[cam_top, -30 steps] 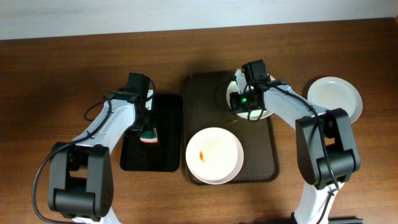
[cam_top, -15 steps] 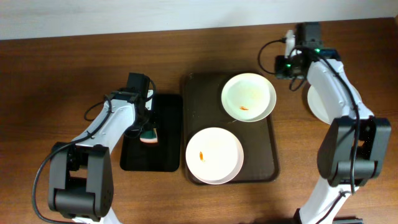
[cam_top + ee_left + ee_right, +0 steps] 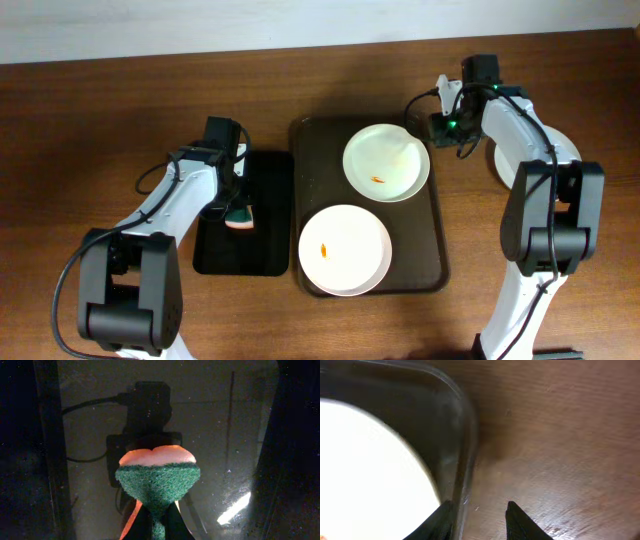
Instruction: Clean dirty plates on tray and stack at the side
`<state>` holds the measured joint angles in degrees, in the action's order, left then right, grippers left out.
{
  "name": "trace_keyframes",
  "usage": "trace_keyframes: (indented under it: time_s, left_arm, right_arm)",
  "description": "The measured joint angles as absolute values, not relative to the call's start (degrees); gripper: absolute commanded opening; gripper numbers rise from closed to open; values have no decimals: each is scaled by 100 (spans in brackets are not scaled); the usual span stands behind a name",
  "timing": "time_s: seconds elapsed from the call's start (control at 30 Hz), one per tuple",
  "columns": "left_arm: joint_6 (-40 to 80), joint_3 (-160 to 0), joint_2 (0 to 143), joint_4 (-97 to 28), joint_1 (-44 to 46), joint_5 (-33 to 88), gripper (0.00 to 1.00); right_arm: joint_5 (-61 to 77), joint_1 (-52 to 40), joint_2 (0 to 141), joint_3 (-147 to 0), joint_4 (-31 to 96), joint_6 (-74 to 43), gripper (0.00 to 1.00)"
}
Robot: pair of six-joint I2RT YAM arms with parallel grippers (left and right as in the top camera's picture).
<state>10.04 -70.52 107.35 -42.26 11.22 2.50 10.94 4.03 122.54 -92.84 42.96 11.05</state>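
Now the left arm reaches forward from its base, elbow bent, with the left gripper low over the black tray. Its jaws are pinched tight on a sponge. The right arm stretches far out and curls inward, so the right gripper hangs at the far right corner of the tray, with its jaws partly apart and nothing between them.

On the tray lie the upper plate and the lower plate, each with an orange smear. A third plate sits on the table to the right, mostly under the right arm.

The left wrist view and the overhead view both show the sponge's green scouring face over its orange body. Only the right wrist view shows the right gripper with its left finger just beside the tray's rim.

A second ago the right gripper was over the upper plate's edge; half a second ago it was out over the table. The upper plate now lies slightly further left. The left arm has not moved.
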Motion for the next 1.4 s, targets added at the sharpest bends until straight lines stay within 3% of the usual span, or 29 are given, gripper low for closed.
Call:
trace_keyframes:
  time_s: [0.2,0.53,0.77,1.13,1.17,1.23,1.4]
  left_arm:
    - [1004,-7052,10735,-4226,1122,252,0]
    - [1004,-7052,10735,-4226,1122,252,0]
    - [1004,-7052,10735,-4224,1122,250,0]
    - [1004,-7052,10735,-4226,1122,250,0]
    - [1004,-7052,10735,-4224,1122,252,0]
    - [1004,-7052,10735,-4226,1122,252,0]
    - [1004,-7054,10735,-4226,1122,252,0]
  right_arm:
    - [1575,209,12241,-9485,4860,1938,36]
    - [725,-425,12499,-9515,3651,2897,35]
    - [644,-416,12580,-9515,3850,2311,4]
    - [541,-419,12578,-9625,5098,-829,5]
    - [561,-419,12573,-9633,5437,-1085,9]
    - [624,-419,12573,-9633,5754,-1358,27]
    - [674,-434,12575,-9609,5800,-1216,34]
